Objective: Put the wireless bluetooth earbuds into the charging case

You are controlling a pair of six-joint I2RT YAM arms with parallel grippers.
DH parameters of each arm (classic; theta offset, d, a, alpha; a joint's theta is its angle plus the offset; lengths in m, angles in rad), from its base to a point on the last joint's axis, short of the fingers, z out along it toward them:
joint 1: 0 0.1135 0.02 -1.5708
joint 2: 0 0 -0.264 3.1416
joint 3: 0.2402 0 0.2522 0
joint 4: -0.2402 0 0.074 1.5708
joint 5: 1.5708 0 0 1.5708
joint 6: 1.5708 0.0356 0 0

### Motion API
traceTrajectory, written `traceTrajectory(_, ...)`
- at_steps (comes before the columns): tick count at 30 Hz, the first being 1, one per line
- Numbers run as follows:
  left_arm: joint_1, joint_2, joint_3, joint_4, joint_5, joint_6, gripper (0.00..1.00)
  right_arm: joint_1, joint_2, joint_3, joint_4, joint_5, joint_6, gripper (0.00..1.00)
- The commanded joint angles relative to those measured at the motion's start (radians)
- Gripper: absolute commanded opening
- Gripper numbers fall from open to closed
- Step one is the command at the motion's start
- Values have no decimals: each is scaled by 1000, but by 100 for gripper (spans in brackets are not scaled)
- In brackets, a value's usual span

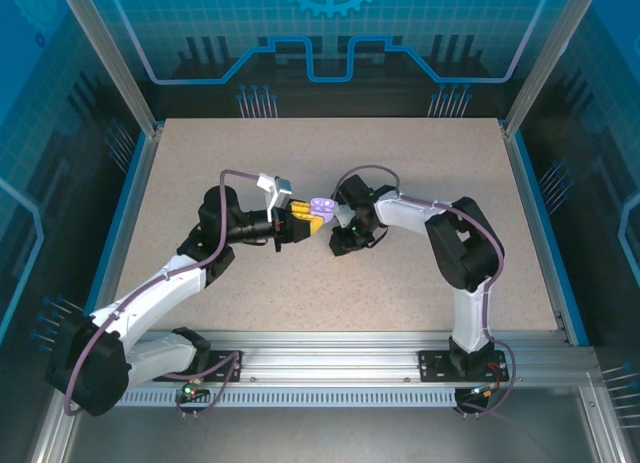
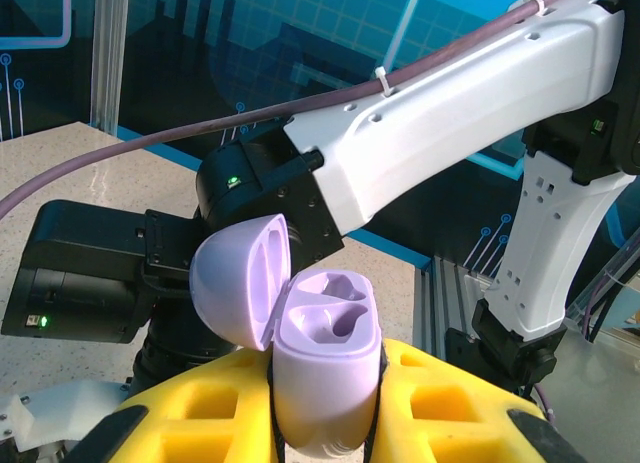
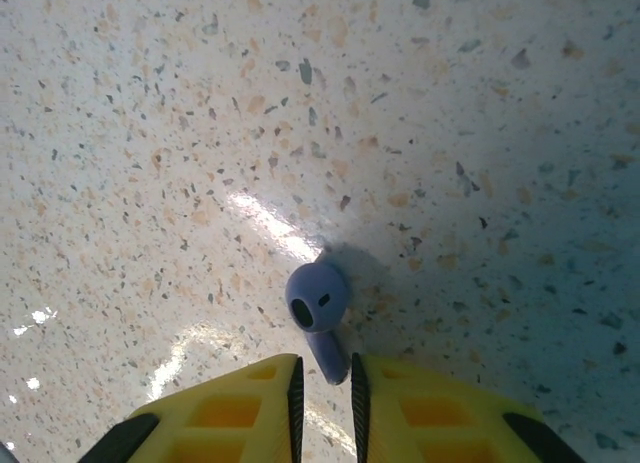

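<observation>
Left wrist view: the left gripper (image 2: 325,383) pinches the lavender charging case (image 2: 330,318), lid open, both sockets empty. At the table (image 3: 450,133), the right gripper (image 3: 325,368) flanks the stem of one earbud (image 3: 317,298); pinched or loose, I cannot tell. Nothing inserted yet.

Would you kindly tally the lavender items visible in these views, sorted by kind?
Lavender charging case, lid open: 1
Lavender earbud, on the table: 1
Total: 2
</observation>
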Motion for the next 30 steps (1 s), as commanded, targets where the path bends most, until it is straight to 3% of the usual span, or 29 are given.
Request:
traceTrajectory(1, -6, -27, 10, 0, -7, 22, 5, 9, -59, -1, -14, -21, -22, 25)
traceTrajectory(14, -6, -36, 12, -3, -9, 23, 5, 56, 36, 144, -110, 103, -75, 42)
traceTrajectory(21, -6, -41, 11, -10, -11, 26, 5, 84, 83, 195, -160, 193, -83, 42)
traceTrajectory(30, -6, -39, 6, -9, -13, 27, 5, 106, 114, 220, -188, 213, -102, 40)
